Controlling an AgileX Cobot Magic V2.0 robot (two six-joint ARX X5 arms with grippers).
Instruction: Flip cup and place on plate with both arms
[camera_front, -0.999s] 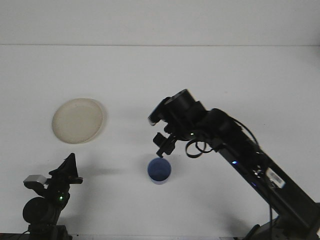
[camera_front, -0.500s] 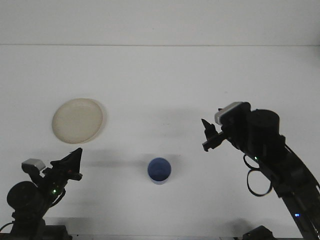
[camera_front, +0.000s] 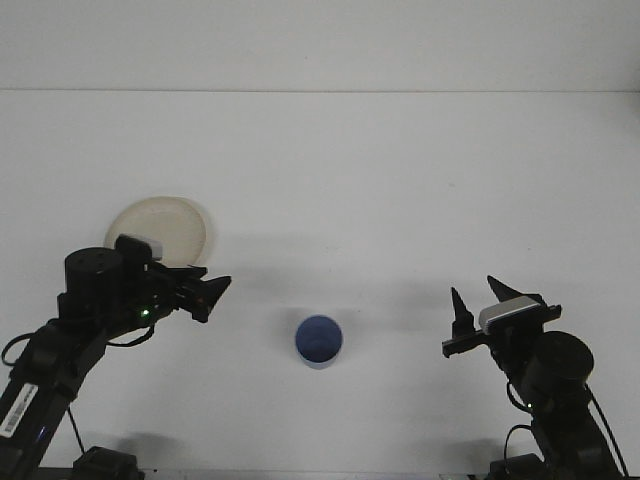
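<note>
One blue cup (camera_front: 319, 341) stands upright, mouth up.

A small blue plastic cup (camera_front: 319, 341) looks smooth and matt on the plain white matt table (camera_front: 400, 180); left of the cup, a round cream plate (camera_front: 165, 226) appears dull, faintly translucent.

Just one view here: a front camera mounted high behind the arms, looking forward and steeply down over the white table (camera_front: 400, 160). It sits fairly far back, so both arms show along the bottom edge, and the table's far edge near the top.
</note>
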